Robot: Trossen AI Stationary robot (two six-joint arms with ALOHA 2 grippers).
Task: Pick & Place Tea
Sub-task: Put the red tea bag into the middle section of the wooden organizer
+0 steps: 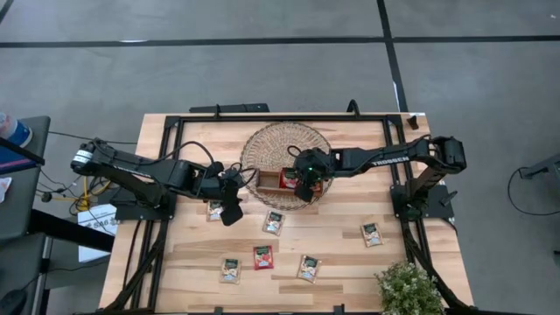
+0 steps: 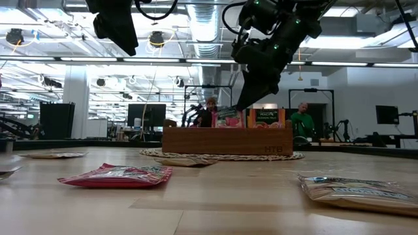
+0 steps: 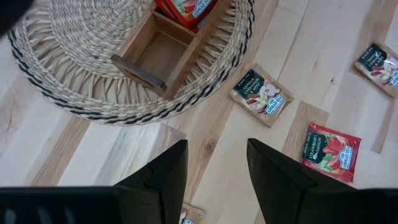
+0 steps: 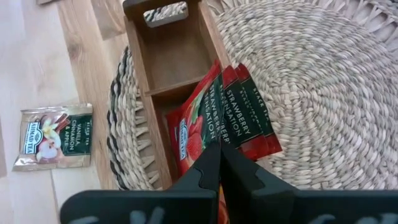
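Right pincer [image 4: 219, 163] closed above red sachets [image 4: 217, 118] in wooden tray [image 4: 163, 56]

tray [image 1: 262, 180] right end hidden under right gripper [image 1: 305, 187] from above; sachet [image 3: 185, 216] by left fingers [image 3: 163, 176] cut off at frame edge, only corner visible; low view, people behind tray too small/blurry, far sachets just flat slivers

tea sachets [image 1: 273, 222]: six flat on table | red sachets [image 4: 214, 118]: upright in tray's middle compartment
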